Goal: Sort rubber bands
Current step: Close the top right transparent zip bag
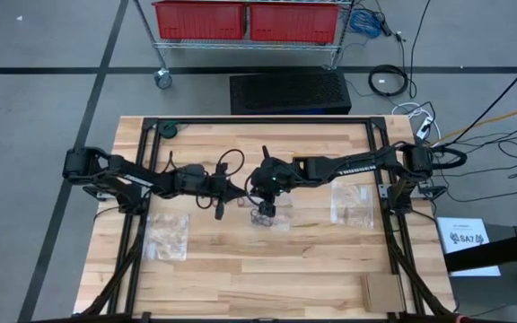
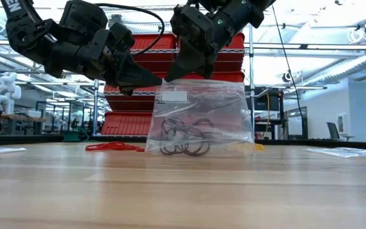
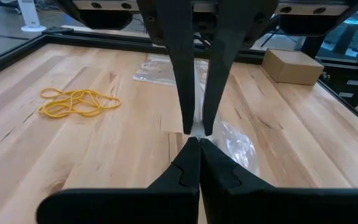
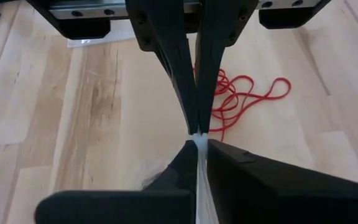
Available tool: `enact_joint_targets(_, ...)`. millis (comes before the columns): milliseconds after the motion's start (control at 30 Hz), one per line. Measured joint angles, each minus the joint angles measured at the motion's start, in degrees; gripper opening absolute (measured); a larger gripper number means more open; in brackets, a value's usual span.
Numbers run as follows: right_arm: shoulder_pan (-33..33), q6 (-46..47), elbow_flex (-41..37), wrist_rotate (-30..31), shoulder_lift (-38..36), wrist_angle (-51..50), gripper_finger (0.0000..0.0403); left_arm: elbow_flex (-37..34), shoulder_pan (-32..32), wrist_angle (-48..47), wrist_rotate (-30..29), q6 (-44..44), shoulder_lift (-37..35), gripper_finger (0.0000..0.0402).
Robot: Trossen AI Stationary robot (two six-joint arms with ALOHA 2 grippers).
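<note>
Two grippers meet over the middle of the wooden table (image 1: 240,269), both pinched tight on the top edge of one clear bag (image 2: 199,117) that hangs upright with its bottom resting on the wood. The left gripper (image 2: 161,81) comes in from nine o'clock in the high view and has the bag's upper corner nipped between its closed fingertips; the right gripper (image 2: 168,77) reaches from three o'clock, its fingers also fully closed on that same edge, tip to tip with the other. Inside the bag lies one cluster of black rubber bands (image 2: 184,138), too tangled to count. One loose heap of red rubber bands (image 2: 114,147) lies on the table just beside the bag, and one heap of yellow rubber bands (image 3: 78,102) lies farther off. Two more clear bags lie flat: one (image 1: 167,235) toward seven o'clock, another (image 1: 353,203) toward three o'clock. One small cardboard box (image 1: 381,290) sits near five o'clock.
</note>
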Motion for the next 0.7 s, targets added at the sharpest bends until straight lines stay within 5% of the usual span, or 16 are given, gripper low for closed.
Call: enact_joint_targets(700,0.0,2.0,0.0,-0.1,0.0,-10.8,0.0007,0.0,0.0,-0.5,0.0,-0.1,0.0,0.0001)
